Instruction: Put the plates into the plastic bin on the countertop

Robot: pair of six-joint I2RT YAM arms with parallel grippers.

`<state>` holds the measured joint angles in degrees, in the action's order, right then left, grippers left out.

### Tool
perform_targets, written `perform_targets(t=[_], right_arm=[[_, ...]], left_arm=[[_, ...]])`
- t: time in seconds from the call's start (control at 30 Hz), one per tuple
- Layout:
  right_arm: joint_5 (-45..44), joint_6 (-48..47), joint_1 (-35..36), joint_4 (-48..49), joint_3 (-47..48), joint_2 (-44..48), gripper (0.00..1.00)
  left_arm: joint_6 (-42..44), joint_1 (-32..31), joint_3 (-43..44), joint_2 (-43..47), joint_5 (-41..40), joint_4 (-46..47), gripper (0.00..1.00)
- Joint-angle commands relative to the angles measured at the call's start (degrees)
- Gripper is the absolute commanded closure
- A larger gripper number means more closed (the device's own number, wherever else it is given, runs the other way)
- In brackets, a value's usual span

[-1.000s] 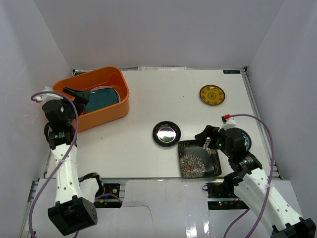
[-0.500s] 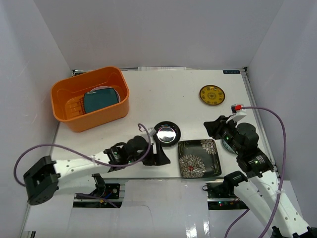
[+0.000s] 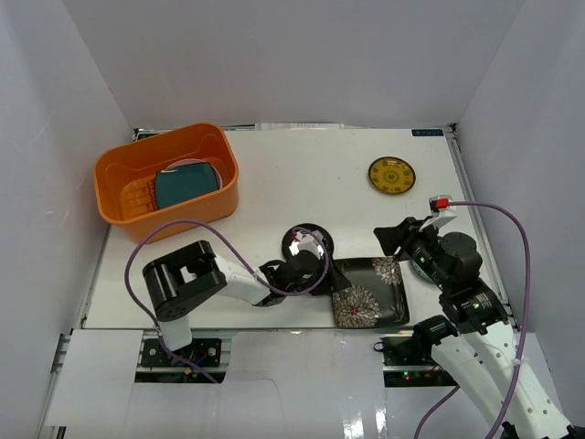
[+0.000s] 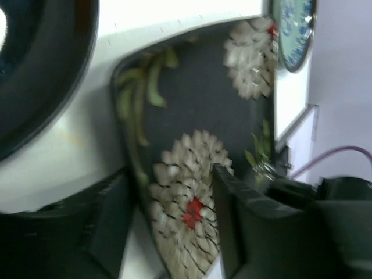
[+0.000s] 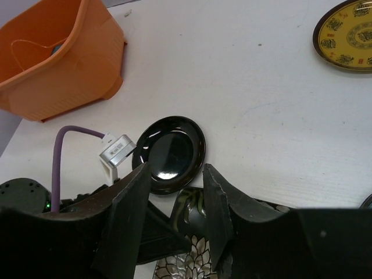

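Observation:
The black floral square plate (image 3: pixel 368 291) lies near the countertop's (image 3: pixel 302 183) front edge. My left gripper (image 3: pixel 322 273) is low at its left edge, and in the left wrist view it (image 4: pixel 170 174) stands open, with the floral plate's (image 4: pixel 197 110) rim between the fingers. A glossy black round plate (image 3: pixel 307 245) lies just behind it. My right gripper (image 3: pixel 388 240) hovers above the floral plate's far right corner, open and empty (image 5: pixel 176 170). The small yellow plate (image 3: pixel 392 174) sits far right. A teal plate (image 3: pixel 187 183) lies in the orange bin (image 3: pixel 183 215).
A light-blue patterned plate (image 4: pixel 293 35) lies right of the floral one, mostly under my right arm in the top view. Grey walls close three sides. The left arm's purple cable (image 3: pixel 174 233) loops over the countertop in front of the bin.
My left arm has swung from the bin across the front to the floral plate's left edge, its jaws narrowing. My right gripper has risen higher above the floral plate, jaws narrower.

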<state>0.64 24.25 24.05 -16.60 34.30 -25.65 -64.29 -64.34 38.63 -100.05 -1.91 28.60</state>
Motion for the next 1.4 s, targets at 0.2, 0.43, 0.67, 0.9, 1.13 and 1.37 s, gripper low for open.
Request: perform_targets(t=[0.2, 0.43, 0.67, 0.9, 1.13, 1.37], right_arm=[[0.7, 0.7, -0.1, -0.2, -0.7, 1.7, 0.51], [0.2, 0.6, -0.1, -0.3, 2.0, 1.6, 0.39], [-3.2, -2.5, -0.1, -1.6, 9.5, 1.5, 0.24], [0.2, -2.5, -0.1, -1.5, 7.2, 1.2, 0.26], [2.5, -2.6, -0.1, -0.9, 3.3, 0.5, 0.26], [2.3, -3.6, -0.1, 0.2, 0.3, -0.1, 0.25]], left_arm=[[-2.6, -1.0, -3.1, 0.0, -6.1, -3.4, 1.00], [-0.3, -1.4, -7.6, 21.4, -4.9, -9.3, 1.00], [7.3, 24.8, -0.1, 46.6, 2.0, -22.0, 1.00], [15.8, 56.0, 23.3, 40.7, 17.0, -34.9, 1.00], [13.4, 79.4, 30.8, 25.8, 24.9, -36.3, 1.00], [16.2, 84.3, 30.8, 20.2, 25.7, -40.5, 1.00]])
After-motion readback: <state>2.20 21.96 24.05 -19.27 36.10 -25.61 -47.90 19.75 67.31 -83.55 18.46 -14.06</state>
